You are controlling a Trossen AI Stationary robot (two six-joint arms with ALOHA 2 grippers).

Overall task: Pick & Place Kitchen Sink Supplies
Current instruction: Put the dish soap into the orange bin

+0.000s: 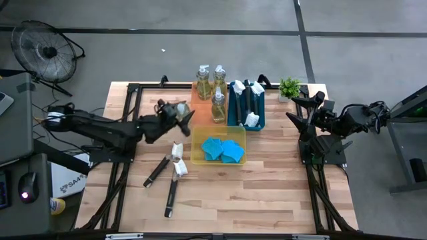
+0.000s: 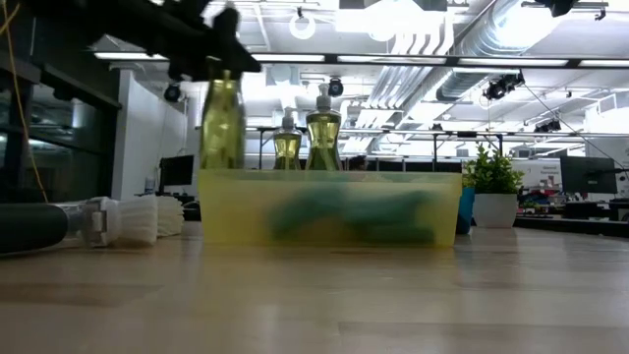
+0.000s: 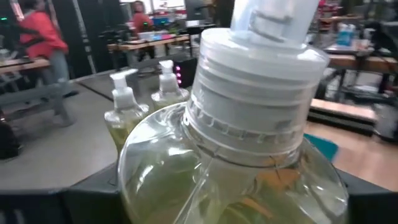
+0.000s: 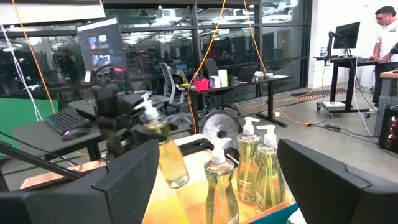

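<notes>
Clear plastic, ribbed white cap: a soap bottle (image 4: 163, 149) of yellowish liquid sits clamped in the left gripper (image 1: 175, 115), aloft beside the orange tray (image 1: 200, 107) holding three matching bottles (image 1: 212, 93); right gripper (image 1: 303, 110) waits spread wide beside the potted plant (image 1: 289, 87).

In the low view the blue sponges (image 2: 344, 218) are only a greenish blur behind the yellow tray (image 2: 329, 187) wall. The brush handle (image 2: 29, 228) beside that tray is cut off (its far end unseen), as is the held bottle's (image 3: 230, 168) base in the left wrist view.
</notes>
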